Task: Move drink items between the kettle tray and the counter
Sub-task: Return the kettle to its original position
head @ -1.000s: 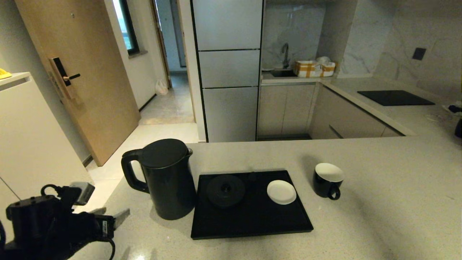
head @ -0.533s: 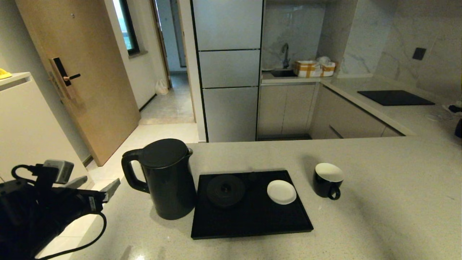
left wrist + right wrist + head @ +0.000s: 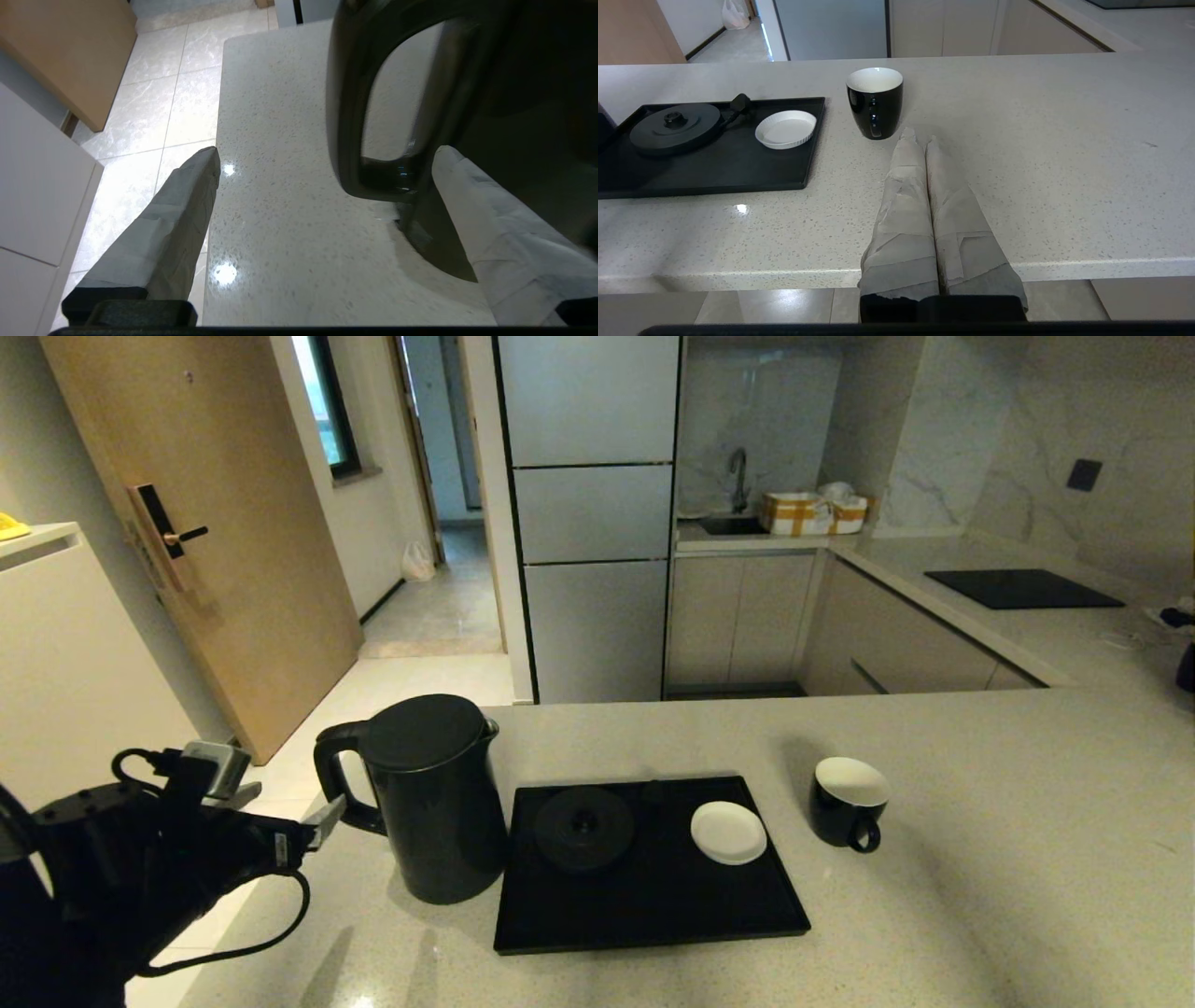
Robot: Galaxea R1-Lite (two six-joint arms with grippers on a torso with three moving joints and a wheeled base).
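Here, we are seeing the kettle (image 3: 431, 798) cut off in the left wrist view, left gripper (image 3: 327, 156) spread wide around its handle (image 3: 348, 112); beside the kettle, the tray (image 3: 653, 896) is holding a saucer (image 3: 728, 832) and base (image 3: 584, 828).

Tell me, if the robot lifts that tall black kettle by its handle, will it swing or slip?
The kettle looks rigid, so it shouldn't flex. Its glossy handle may be slippery between the open left gripper's fingers. Being tall and held from one side, it would probably tilt; whether it holds water is hidden.
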